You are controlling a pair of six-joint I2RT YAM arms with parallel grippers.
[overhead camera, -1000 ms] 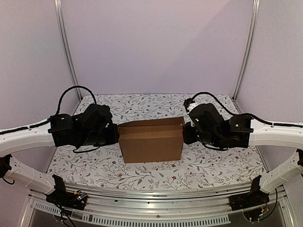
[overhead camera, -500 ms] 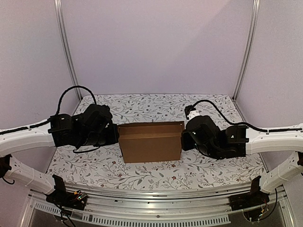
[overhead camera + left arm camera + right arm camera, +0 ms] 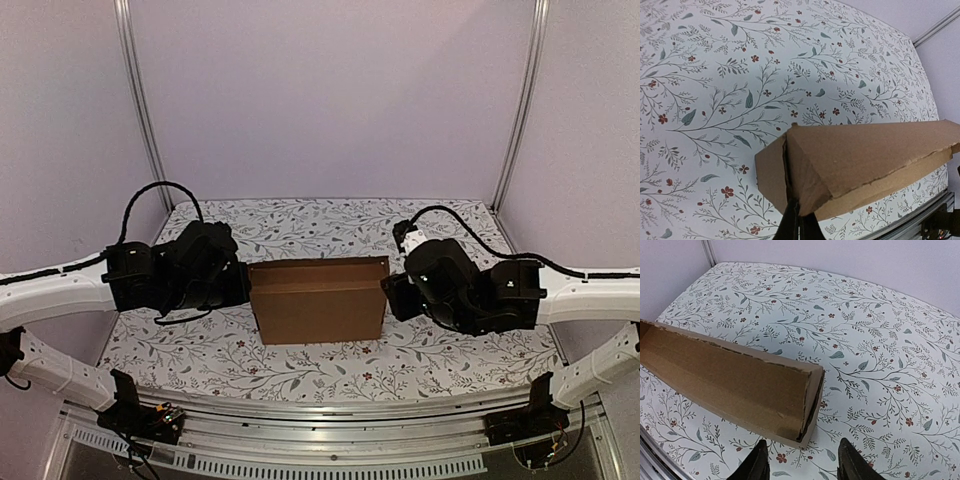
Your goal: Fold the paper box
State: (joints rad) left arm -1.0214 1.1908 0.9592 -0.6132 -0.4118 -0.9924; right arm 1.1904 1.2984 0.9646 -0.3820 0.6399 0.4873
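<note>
Paper box (image 3: 318,300) is sitting on the floral table (image 3: 300,225) between both arms. Left gripper (image 3: 799,225) is pressing its fingers together at the box's left end, possibly nipping cardboard. Right gripper (image 3: 802,462) is hovering, fingers spread, just beside the right end.

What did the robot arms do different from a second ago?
The right gripper opened, let go of the right end of the paper box and backed off a little to the right. The box's top edge sank slightly. The left gripper stayed shut on the left end, and the box kept its place on the table.
</note>
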